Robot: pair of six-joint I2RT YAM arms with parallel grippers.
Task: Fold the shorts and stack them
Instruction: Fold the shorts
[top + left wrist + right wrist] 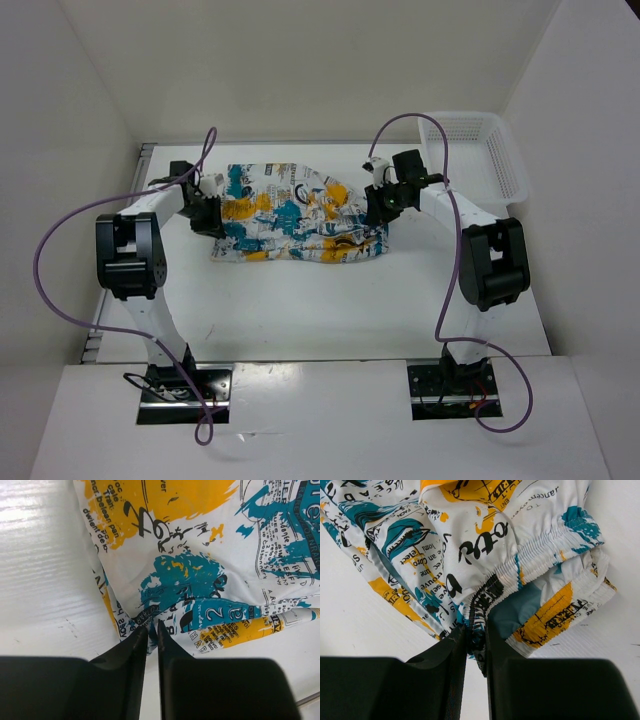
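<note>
As the left tool [148, 626] and right tool [476, 625] pinch opposite shorts [290, 215] edges, table [300, 310] extends around.

Bright, even light; faint glare.

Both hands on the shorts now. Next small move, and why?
Probably draw the left hand slightly away to the left, keeping the right hand still. The left hand pinches one end of the shorts, the right hand the elastic waistband, and the cloth lies spread on the table; the right hand should keep its end in place.

White walls [300, 60] enclose a glossy, perhaps laminate table [300, 310].
</note>
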